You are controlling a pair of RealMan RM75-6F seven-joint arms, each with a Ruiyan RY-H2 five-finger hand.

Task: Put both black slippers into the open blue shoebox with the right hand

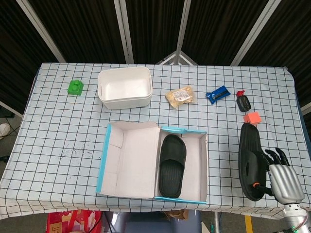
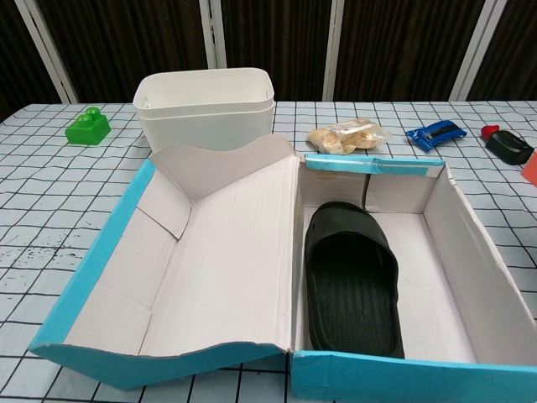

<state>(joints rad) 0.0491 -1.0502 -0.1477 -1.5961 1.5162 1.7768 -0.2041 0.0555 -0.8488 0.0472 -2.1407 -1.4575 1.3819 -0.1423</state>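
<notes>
A: What do we see on the checked-cloth counter point(image 1: 58, 131)?

B: At lower centre of the head view sits the open blue cardboard shoebox point(image 1: 204, 165), its white-lined lid folded out flat to the left. One black rubber slipper point(image 1: 172, 165) lies flat in the left half of the box tray, toe toward the top of the frame. The chest view shows the same slipper point(image 2: 351, 281) against the tray's left wall.

A: And the second one?

B: The other black rubber slipper point(image 1: 250, 160) is at lower right of the head view, outside the box and well apart from it. The right robot hand point(image 1: 281, 174), silver with dark fingers, grips it along its right edge. It is clear of the counter.

A: The left robot hand?

B: Neither view shows it.

A: Anything else?

B: Along the upper part of the frame, left to right: a green toy block point(image 1: 75, 87), a white plastic tub point(image 1: 125, 87), a clear bag of snacks point(image 1: 180, 96), a blue packet point(image 1: 217, 93), a small black and red object point(image 1: 242, 101), and an orange cube point(image 1: 251, 117) just above the held slipper's heel.
</notes>
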